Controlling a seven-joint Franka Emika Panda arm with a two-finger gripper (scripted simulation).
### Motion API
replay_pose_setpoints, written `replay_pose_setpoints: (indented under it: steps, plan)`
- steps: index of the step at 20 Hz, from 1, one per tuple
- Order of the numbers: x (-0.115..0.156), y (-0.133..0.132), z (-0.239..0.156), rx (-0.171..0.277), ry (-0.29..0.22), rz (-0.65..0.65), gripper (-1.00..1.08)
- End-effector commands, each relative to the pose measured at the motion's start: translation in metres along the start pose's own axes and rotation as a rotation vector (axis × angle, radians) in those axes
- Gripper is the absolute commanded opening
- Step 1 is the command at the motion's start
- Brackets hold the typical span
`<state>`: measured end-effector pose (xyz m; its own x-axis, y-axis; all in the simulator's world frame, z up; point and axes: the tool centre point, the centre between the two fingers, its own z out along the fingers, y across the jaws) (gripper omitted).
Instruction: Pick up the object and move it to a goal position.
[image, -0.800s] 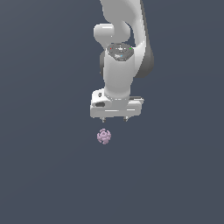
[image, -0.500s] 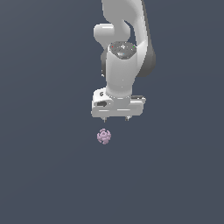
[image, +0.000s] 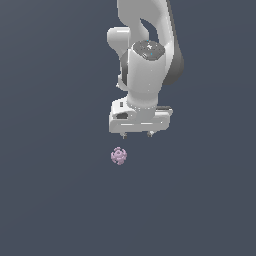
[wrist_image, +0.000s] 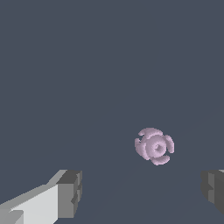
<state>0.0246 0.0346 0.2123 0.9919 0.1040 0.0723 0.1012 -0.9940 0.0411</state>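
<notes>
The object, a tiny pale pink-lilac knobbly ball (image: 119, 155), lies on the dark grey floor. In the exterior view the white gripper (image: 137, 135) hangs pointing down, a little above the ball and slightly toward the exterior view's right of it. Only its short fingertips show below the hand. In the wrist view the ball (wrist_image: 154, 146) lies beyond the gap between the two fingers (wrist_image: 70, 192), nearer the other finger (wrist_image: 213, 186). The gripper (wrist_image: 142, 190) is open and empty, its jaws wide apart, and it does not touch the ball.
The white arm (image: 146, 60) rises above the hand to the frame's top. A plain dark grey surface (image: 50, 200) lies all around. No other objects show.
The hand has shifted slightly toward the exterior view's right and a touch higher. The ball has not moved.
</notes>
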Motion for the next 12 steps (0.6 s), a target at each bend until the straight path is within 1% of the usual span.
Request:
replay_pose_setpoints:
  steps: [1,6,12]
  plan:
    - [-0.001,0.003,0.005,0.002,-0.004,0.017,1.0]
    - [-0.002,0.013,0.023,0.01,-0.016,0.096,1.0]
    - [-0.007,0.036,0.063,0.022,-0.043,0.267,1.0]
